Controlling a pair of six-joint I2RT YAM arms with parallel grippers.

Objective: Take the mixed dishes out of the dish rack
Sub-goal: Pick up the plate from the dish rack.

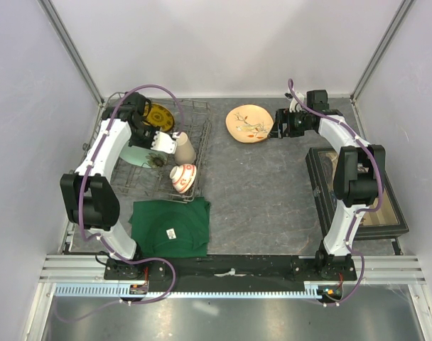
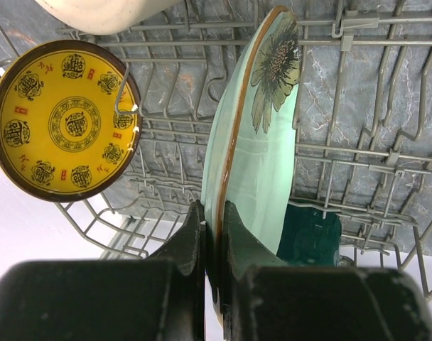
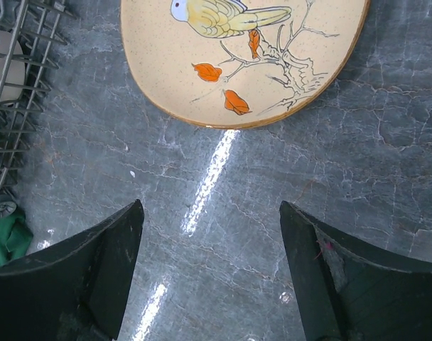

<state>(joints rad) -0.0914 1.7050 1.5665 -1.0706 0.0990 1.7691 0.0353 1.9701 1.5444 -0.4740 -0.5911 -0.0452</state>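
Observation:
In the left wrist view my left gripper (image 2: 214, 222) is shut on the rim of the pale teal plate (image 2: 255, 163), which stands on edge in the dish rack (image 2: 358, 149). The yellow-and-dark patterned plate (image 2: 63, 128) stands to its left, the beige cup (image 2: 102, 11) is at the top edge, and the dark green mug (image 2: 308, 236) is behind the teal plate. From above, the left gripper (image 1: 148, 145) is over the rack (image 1: 200, 138), which also holds the red-and-white bowl (image 1: 182, 176). The cream floral plate (image 1: 249, 123) lies flat on the table. My right gripper (image 3: 211, 220) is open and empty just short of it (image 3: 244, 50).
A dark green folded cloth (image 1: 171, 227) lies in front of the rack. A black compartment box (image 1: 358, 192) sits at the right, beside the right arm. Grey marble table surface (image 1: 266, 192) lies between them. Frame posts and walls close in the back and sides.

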